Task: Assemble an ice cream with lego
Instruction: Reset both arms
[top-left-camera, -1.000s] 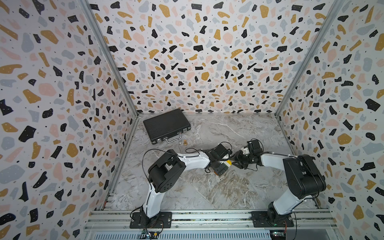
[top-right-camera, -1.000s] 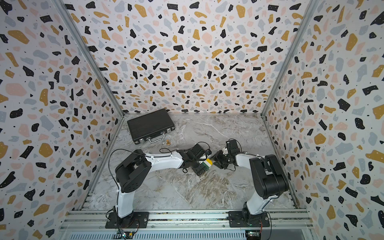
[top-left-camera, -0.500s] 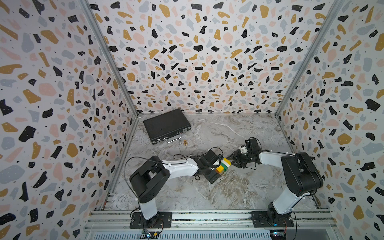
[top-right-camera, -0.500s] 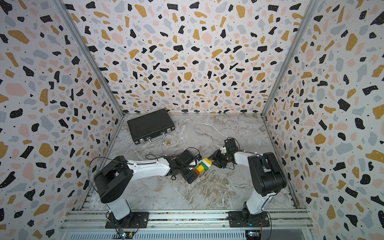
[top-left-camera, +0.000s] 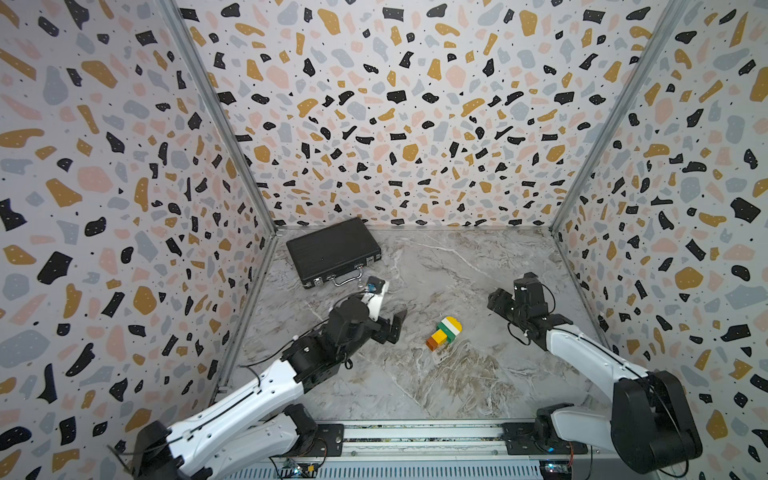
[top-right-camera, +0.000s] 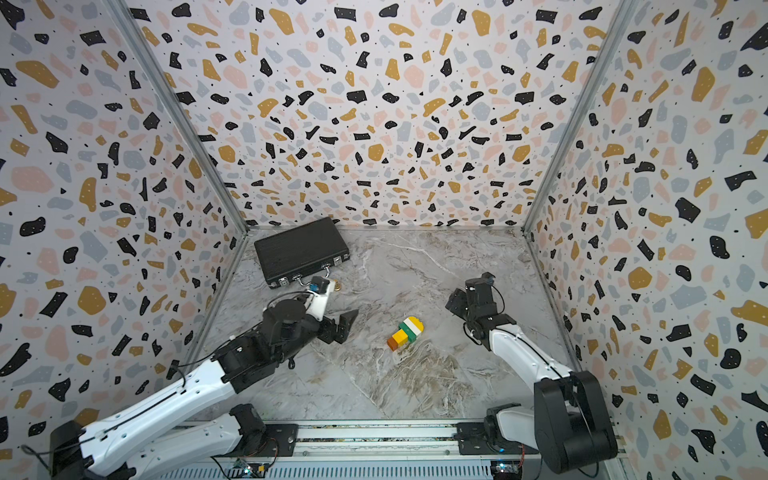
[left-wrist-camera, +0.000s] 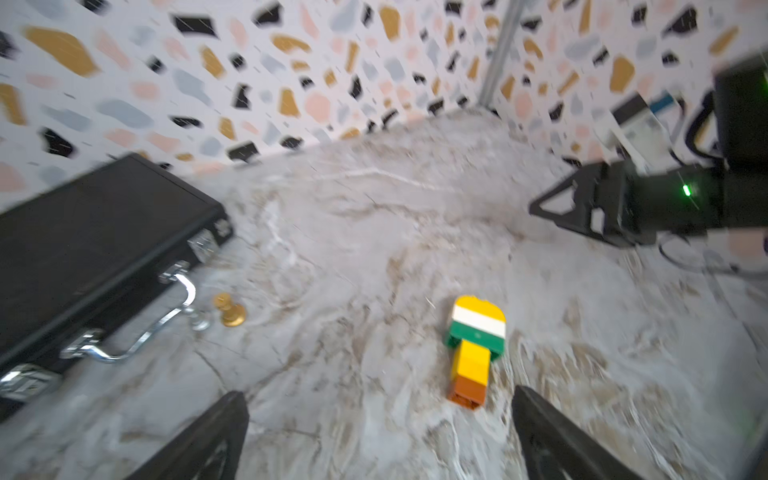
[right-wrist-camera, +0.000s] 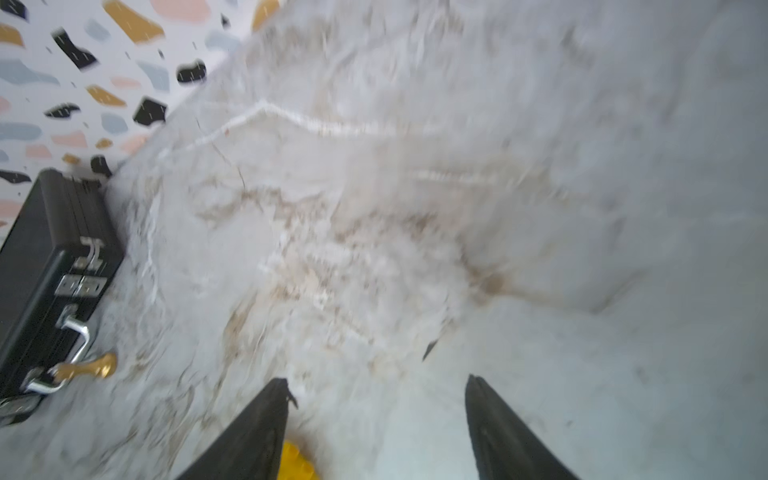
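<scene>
No brand or lettering could be read anywhere; a pale tag (left-wrist-camera: 633, 120) on the right arm was too blurred in the left wrist view.

The ice cream (top-left-camera: 444, 334) (top-right-camera: 405, 332) lay on its side on the marble table (top-left-camera: 436, 386), out in the middle between the two arms and touching neither. The brown end pointed to the front, then came yellow, green and white, and the rounded yellow cap pointed toward the back. The left wrist view (left-wrist-camera: 473, 349) showed it just ahead of that arm's fingers.

A black case (top-left-camera: 332, 249) (top-right-camera: 300, 249) sat closed in the back left corner. A small gold figurine (left-wrist-camera: 228, 309) stood just beside its handle. Nothing lay between the ice cream and either arm.

The left gripper (top-left-camera: 395, 326) (left-wrist-camera: 380, 399) was spread wide with nothing in it. Its arm stretched high over the table from the front left, aimed at the ice cream. The right gripper (top-left-camera: 498, 303) (right-wrist-camera: 378, 384) also had its jaws apart with nothing between them. Its arm reached back from the front right and turned in toward the centre. Only a sliver of yellow (right-wrist-camera: 297, 461) showed beside one finger in the right wrist view.
</scene>
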